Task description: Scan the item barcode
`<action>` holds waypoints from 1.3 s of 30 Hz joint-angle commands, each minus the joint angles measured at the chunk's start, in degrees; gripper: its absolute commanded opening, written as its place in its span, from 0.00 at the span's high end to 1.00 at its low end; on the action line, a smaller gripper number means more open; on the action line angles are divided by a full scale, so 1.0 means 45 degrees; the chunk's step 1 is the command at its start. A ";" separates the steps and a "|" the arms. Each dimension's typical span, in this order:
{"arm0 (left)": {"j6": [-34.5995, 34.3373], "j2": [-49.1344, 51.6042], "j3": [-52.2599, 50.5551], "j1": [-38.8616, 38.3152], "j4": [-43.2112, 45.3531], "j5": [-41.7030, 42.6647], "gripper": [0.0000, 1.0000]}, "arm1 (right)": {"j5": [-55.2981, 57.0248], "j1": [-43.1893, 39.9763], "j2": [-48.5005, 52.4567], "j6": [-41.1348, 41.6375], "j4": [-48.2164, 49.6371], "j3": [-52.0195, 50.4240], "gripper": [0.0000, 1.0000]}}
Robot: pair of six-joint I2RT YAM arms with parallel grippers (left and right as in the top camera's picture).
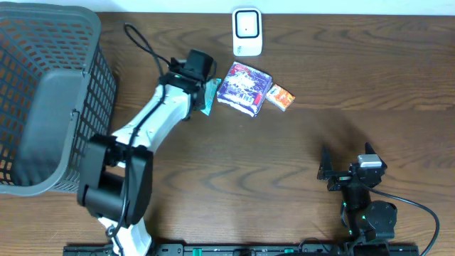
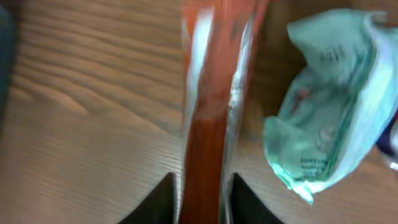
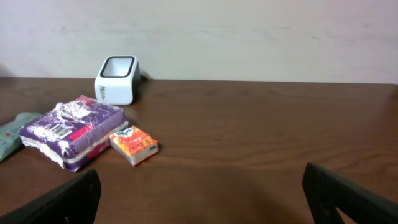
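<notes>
A red-orange foil packet (image 2: 205, 112) stands upright between the fingers of my left gripper (image 2: 203, 177), blurred, and fills the gap between them. In the overhead view that gripper (image 1: 195, 67) hangs at the back of the table, left of the white barcode scanner (image 1: 247, 31), and the packet is hidden under it. A crumpled teal packet (image 2: 329, 118) lies on the wood just to its right. My right gripper (image 3: 200, 173) is wide open over bare wood near the front right (image 1: 345, 171), holding nothing.
A purple pack (image 1: 244, 87) and a small orange box (image 1: 280, 97) lie in front of the scanner (image 3: 116, 79). A large grey mesh basket (image 1: 43, 99) fills the left side. A black cable (image 1: 142, 43) runs over the top of the left arm.
</notes>
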 commanded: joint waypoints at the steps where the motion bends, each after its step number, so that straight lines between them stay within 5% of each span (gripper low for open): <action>1: -0.0097 0.0277 0.0019 -0.0019 -0.0185 0.0199 0.36 | 0.0097 -0.0053 -0.0078 -0.0141 -0.0034 -0.0034 0.01; 5: 0.0510 -0.0117 0.0136 0.0039 -0.0180 0.0189 0.22 | 0.0097 -0.0053 -0.0078 -0.0141 -0.0034 -0.0034 0.01; 10: 0.1083 -0.2249 0.0408 0.0039 -0.0466 0.0112 0.20 | 0.0097 -0.0053 -0.0078 -0.0146 -0.0034 -0.0034 0.01; 11: 0.1078 -0.2861 0.0408 0.0039 -0.0733 0.0117 0.00 | 0.0097 -0.0053 -0.0078 -0.0146 -0.0034 -0.0034 0.01; 22: 0.1078 -0.5343 0.0379 0.0024 -0.5605 0.3356 0.02 | -0.0170 -0.0053 -0.0083 0.0078 0.0578 -0.0034 0.01; 27: 0.1078 -0.5338 0.0350 0.0024 -0.5620 0.3356 0.02 | -0.6693 -0.0029 -0.0078 0.5479 0.1846 -0.0034 0.01; 29: 0.1078 -0.5338 0.0350 0.0024 -0.5610 0.3356 0.02 | -0.6902 -0.0029 -0.0078 0.7587 0.3133 -0.0034 0.01; 33: 0.1078 -0.5338 0.0350 0.0024 -0.5605 0.3356 0.02 | -0.6455 -0.0044 0.0121 0.7907 0.6630 0.0495 0.01; 35: 0.1078 -0.5338 0.0350 0.0024 -0.5605 0.3356 0.02 | -0.6144 -0.0044 0.0670 0.7184 0.5756 0.1632 0.01; 39: 0.1078 -0.5338 0.0350 0.0024 -0.5600 0.3351 0.02 | -0.6042 -0.0044 0.4964 0.3327 0.0189 0.6421 0.01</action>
